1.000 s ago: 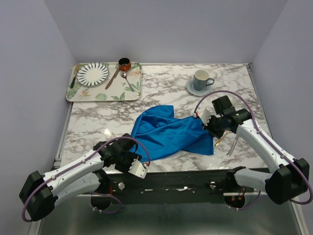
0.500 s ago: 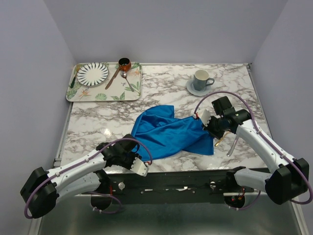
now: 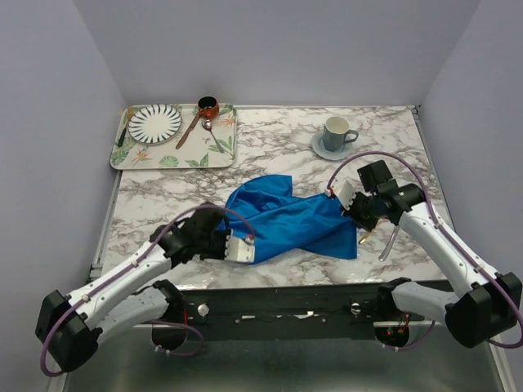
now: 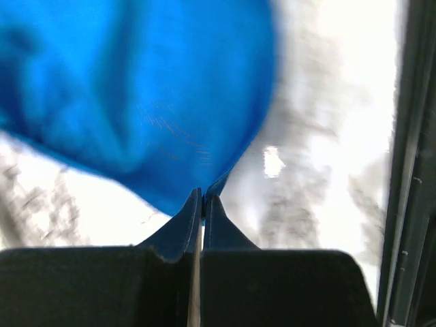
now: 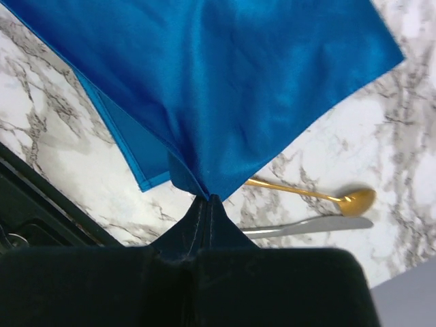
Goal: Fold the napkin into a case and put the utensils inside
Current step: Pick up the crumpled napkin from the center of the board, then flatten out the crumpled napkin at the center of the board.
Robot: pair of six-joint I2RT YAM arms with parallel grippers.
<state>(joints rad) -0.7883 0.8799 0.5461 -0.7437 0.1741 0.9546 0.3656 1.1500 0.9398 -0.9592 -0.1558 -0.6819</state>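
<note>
The blue napkin lies crumpled across the front middle of the marble table, not in a case shape. At its near-left corner my left gripper is shut on the cloth; in the left wrist view the napkin comes to a point between my left gripper's tips. My right gripper is shut on the right edge. The right wrist view shows the napkin bunching into my right gripper. Beside it lie the utensils, a gold spoon and a silver piece, on the bare table.
A leaf-patterned tray at the back left holds a striped plate, a brown-handled spoon and a small brown bowl. A grey mug on a saucer stands at the back right. The table's front edge runs just in front of the napkin's near hem.
My left gripper has moved from the table's front edge up to the napkin's near-left corner and has shut on it. The right gripper has kept its hold and hardly moved.
</note>
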